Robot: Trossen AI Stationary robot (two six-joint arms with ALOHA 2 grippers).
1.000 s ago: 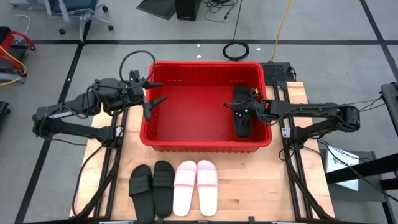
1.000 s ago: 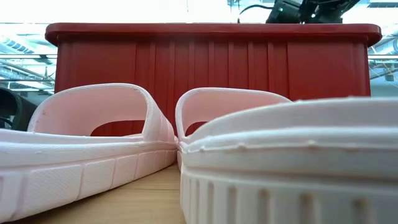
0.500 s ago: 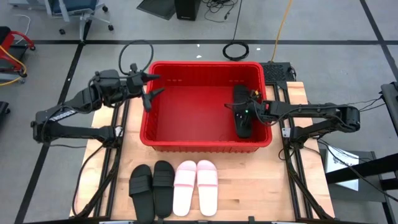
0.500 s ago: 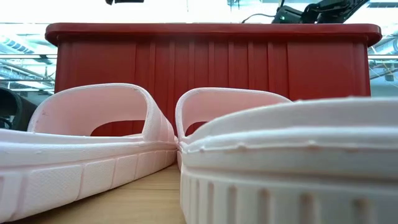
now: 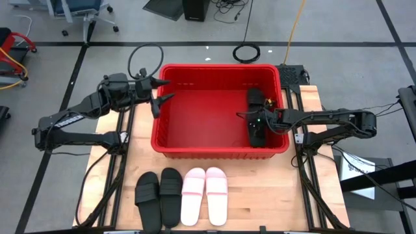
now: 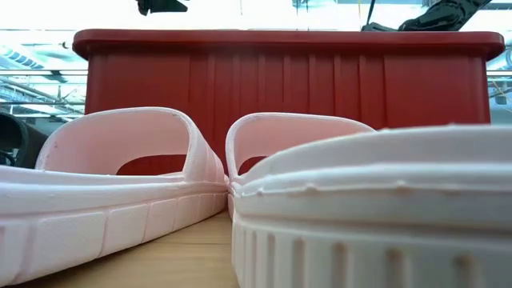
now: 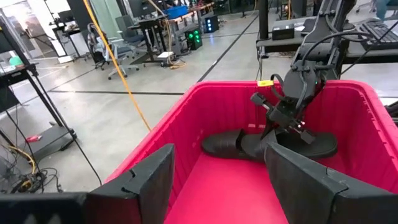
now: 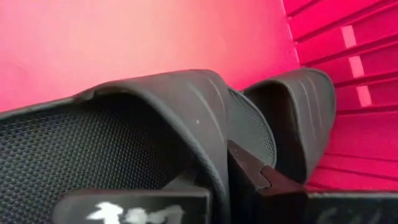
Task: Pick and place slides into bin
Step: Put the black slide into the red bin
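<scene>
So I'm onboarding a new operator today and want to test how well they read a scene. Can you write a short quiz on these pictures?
1. How many slide sandals lie on the wooden table outside the large bright red plastic bin?
2. True or false: the left gripper holds a light pink sandal.
3. Which gripper is down inside the bin at the matte black sandals? A) left B) right C) neither

Key
1. Four: a matte black pair and a light pink pair.
2. False: its fingers are open and empty, at the bin's left rim.
3. B.
</scene>
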